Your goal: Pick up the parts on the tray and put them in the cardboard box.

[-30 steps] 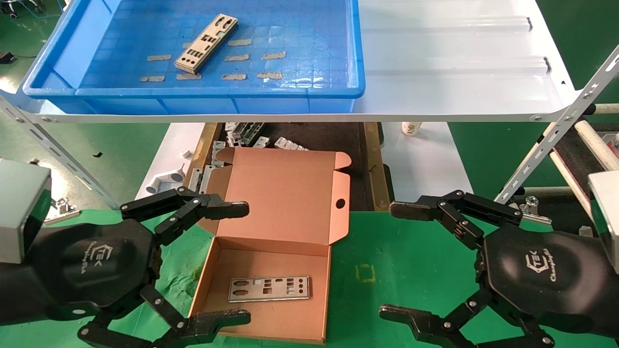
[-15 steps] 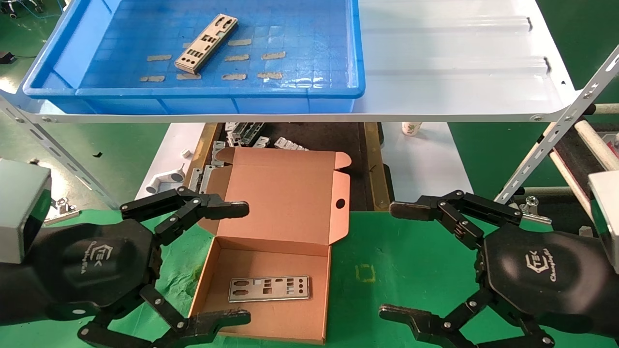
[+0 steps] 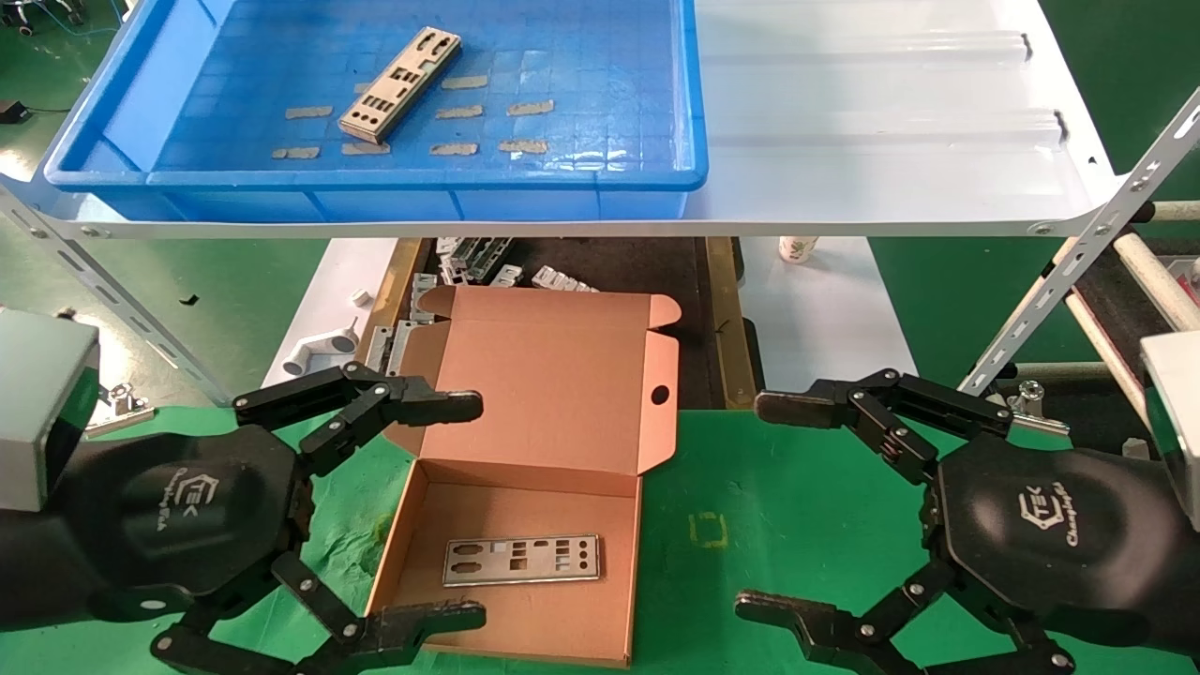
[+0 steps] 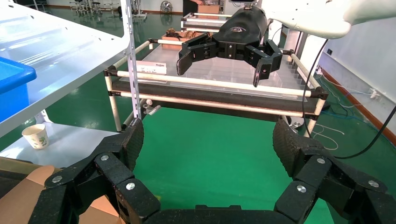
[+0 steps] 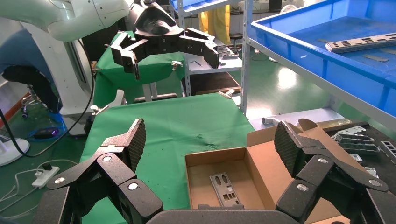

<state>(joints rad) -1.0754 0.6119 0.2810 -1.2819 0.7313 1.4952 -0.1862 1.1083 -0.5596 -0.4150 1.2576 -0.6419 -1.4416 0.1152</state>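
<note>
The remaining part (image 3: 400,83) lies flat in the tray (image 3: 131,103); thin, stiff and light, it is probably best pinched across its long edges. Left gripper (image 3: 464,511) and right gripper (image 3: 769,506) hover with jaws released beside the cardboard box (image 3: 553,375).

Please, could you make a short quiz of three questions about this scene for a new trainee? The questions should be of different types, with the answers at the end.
1. True or false: one part already lies flat inside the cardboard box.
2. How many parts remain on the tray?
A) none B) one C) three
3. Fill in the missing word: the left tool and the right tool are both ____ and hold nothing.

Key
1. True.
2. B: a single part lies at a slant on the tray floor, among the tape patches.
3. open; they hang low on either side of the cardboard box, over the green mat.
</note>
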